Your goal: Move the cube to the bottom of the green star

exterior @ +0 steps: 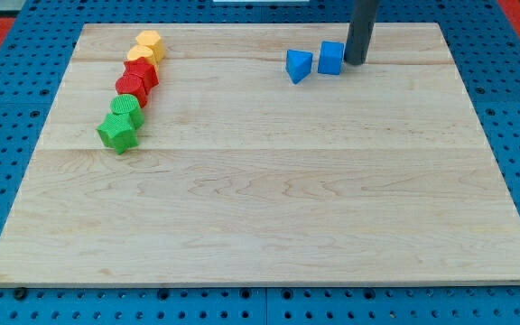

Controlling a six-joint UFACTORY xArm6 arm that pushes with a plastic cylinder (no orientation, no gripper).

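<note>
You see no containers here; every block lies loose on the tabletop [269, 217]. Nearest to you, at the view's left, sits the green star [117, 134], with a green block [127, 108] touching it behind. Beyond those, the line runs up through two red blocks [132, 88] [143, 72] to two yellow blocks [139, 56] [150, 41]. Well apart, toward the view's top right, a blue wedge [299, 65] sits just left of the blue cube [331, 57]. My tip [357, 62] stands just beside the cube's right face. This tool is a plain rod, with nothing to open or close.

Wooden board [269, 217]; blue cube [331, 58], green star [117, 134], other coloured blocks
</note>
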